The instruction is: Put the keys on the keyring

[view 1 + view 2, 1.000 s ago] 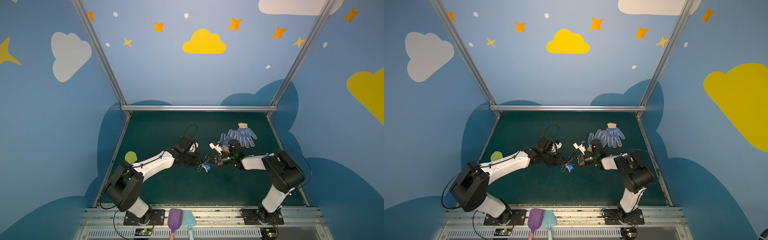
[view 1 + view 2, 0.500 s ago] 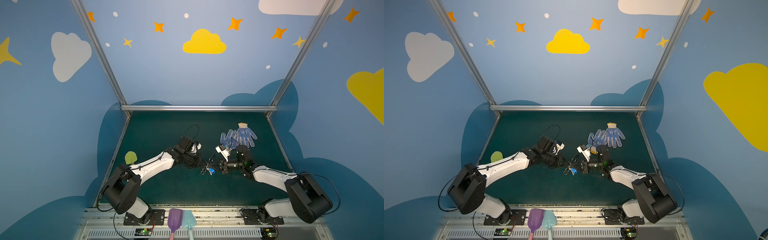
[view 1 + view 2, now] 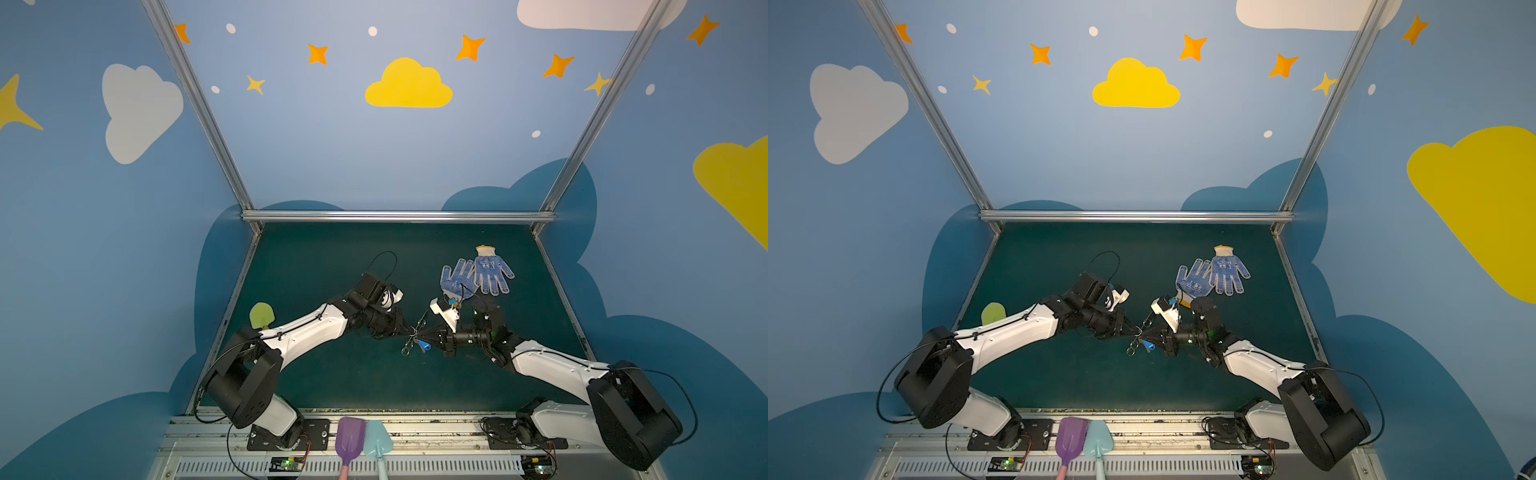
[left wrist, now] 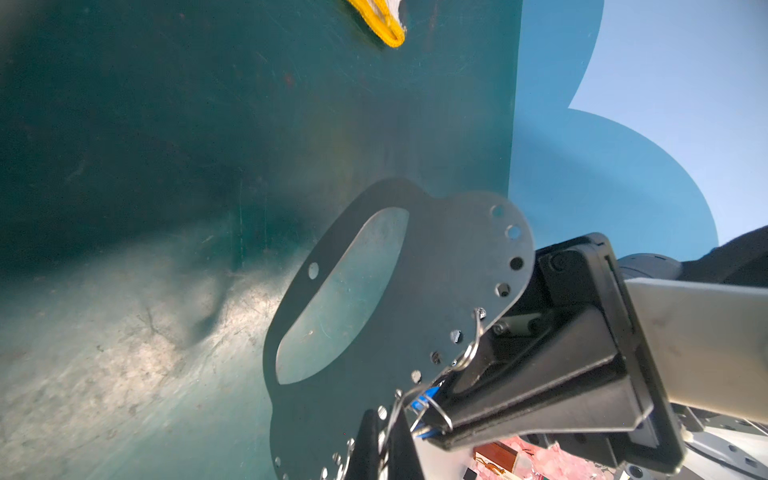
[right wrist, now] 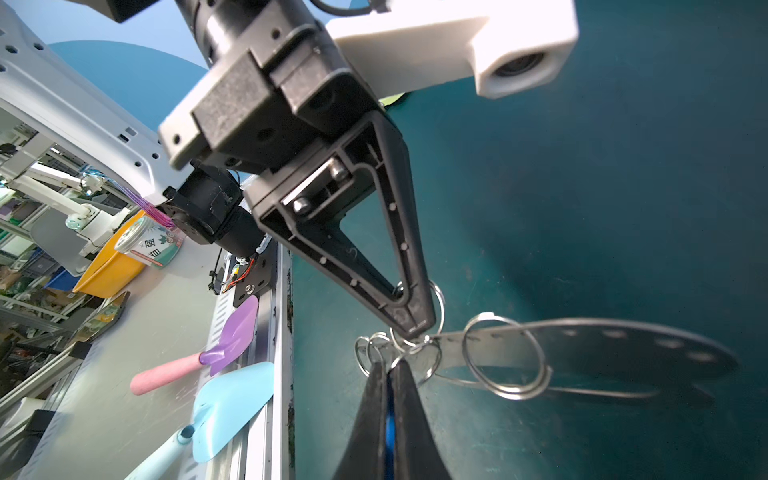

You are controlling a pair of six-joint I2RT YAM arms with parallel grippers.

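Passing the two toy shovels [image 3: 350, 436] on the front rail, finds both claws tip to tip above the table [image 3: 332, 374]: right claw [image 3: 419, 336] clamped on the blue-headed keys [image 3: 424, 345], left claw [image 3: 409, 331] clamped on the holed edge of the keyring [image 4: 436, 270]. Has dropped and stretched the right arm within the last second, probably lining key with ring; seemingly not threaded yet. Leaves gloves [image 3: 478, 274] lying beyond.

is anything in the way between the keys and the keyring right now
Nothing visible does. The right hand holds the keys right at the hole-dotted edge of the keyring, which the left hand pinches. Only the plate's own loose rings crowd that spot.
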